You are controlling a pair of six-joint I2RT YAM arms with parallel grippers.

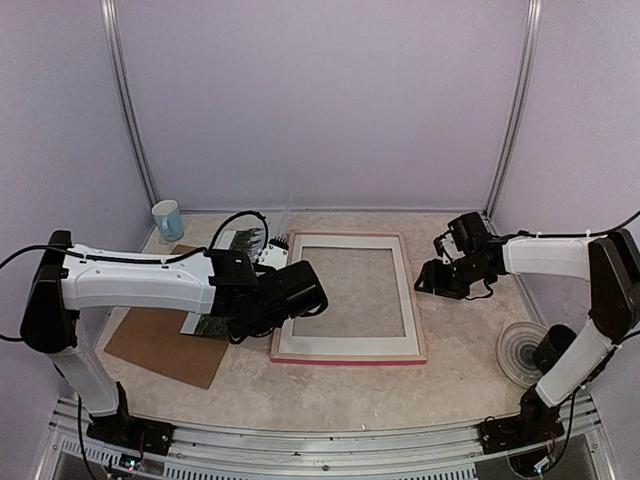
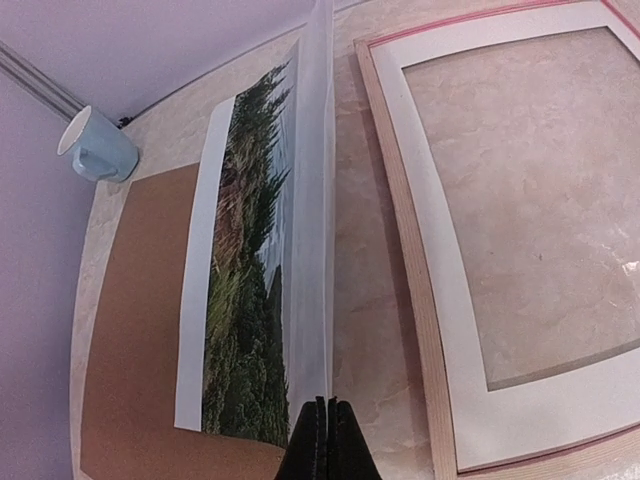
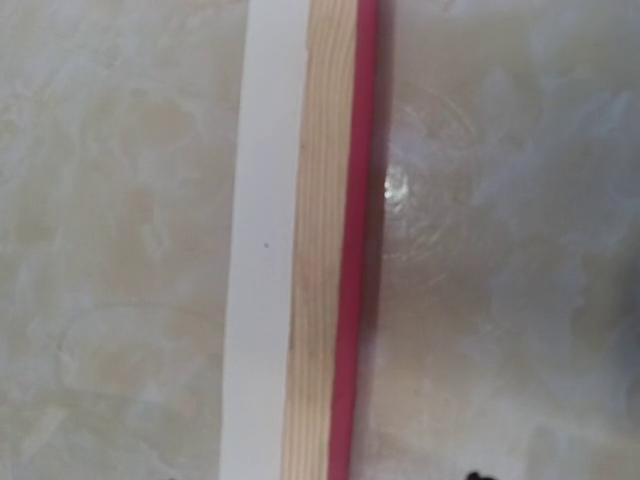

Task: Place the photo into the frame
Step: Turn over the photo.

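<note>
The photo (image 2: 240,300), a print of dark green trees with a white border, stands tilted up on its long edge over the brown backing board (image 2: 130,330). My left gripper (image 2: 328,440) is shut on its near right edge. From above, the left gripper (image 1: 240,326) sits just left of the frame (image 1: 412,300), with the photo (image 1: 243,240) stretching away behind it. The frame (image 2: 395,230) lies flat, pale wood back up, pink showing at its edges. My right gripper (image 1: 432,280) hovers open over the frame's right rail (image 3: 325,250), holding nothing.
A white mat (image 1: 340,345) lies inside the frame. A light blue cup (image 1: 168,219) stands at the back left. The brown backing board (image 1: 160,345) lies at the front left. A round pale disc (image 1: 525,352) sits at the right, by the right arm.
</note>
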